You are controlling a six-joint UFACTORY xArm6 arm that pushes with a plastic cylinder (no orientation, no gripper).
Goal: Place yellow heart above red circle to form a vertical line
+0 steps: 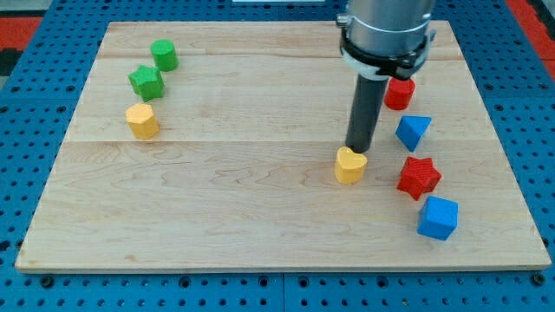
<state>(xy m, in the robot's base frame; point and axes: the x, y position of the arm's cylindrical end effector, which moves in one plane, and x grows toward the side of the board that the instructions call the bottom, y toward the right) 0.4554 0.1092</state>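
Note:
The yellow heart (349, 165) lies on the wooden board (260, 199), right of its middle. My tip (358, 151) stands right behind the heart, at its upper right edge, and seems to touch it. The red circle (400, 92) sits further up and to the right, partly hidden behind the arm's grey collar (385, 35). The heart is below and to the left of the red circle.
A blue triangle-like block (413, 131), a red star (419, 177) and a blue cube (437, 217) line the view's right. A green cylinder (164, 55), a green star (146, 81) and a yellow hexagon (142, 120) sit at the upper left.

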